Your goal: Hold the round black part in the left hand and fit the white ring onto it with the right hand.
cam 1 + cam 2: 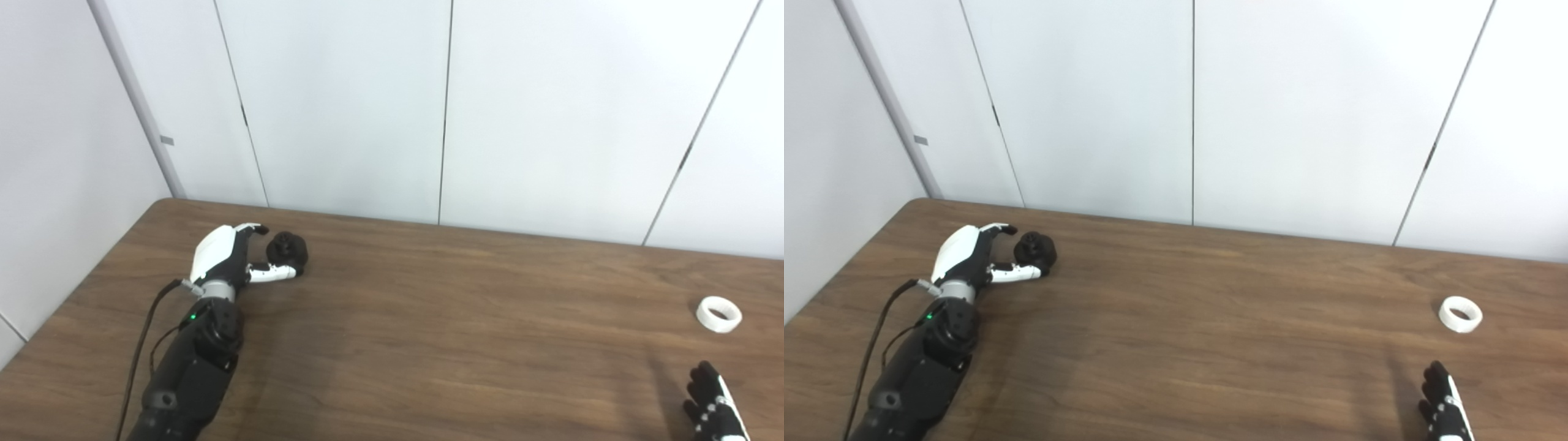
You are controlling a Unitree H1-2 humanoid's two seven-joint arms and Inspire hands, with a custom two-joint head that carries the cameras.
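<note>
Two parts sit well apart on the table (429, 343). At left of centre, the left hand (229, 257) cups its spread fingers around the round black part (288, 248), thumb beneath, seemingly readying a grasp; no firm grip shows. At lower right, the right hand (713, 401) pokes in, fingers apart, near the white ring (718, 314), likely its next pick.
</note>
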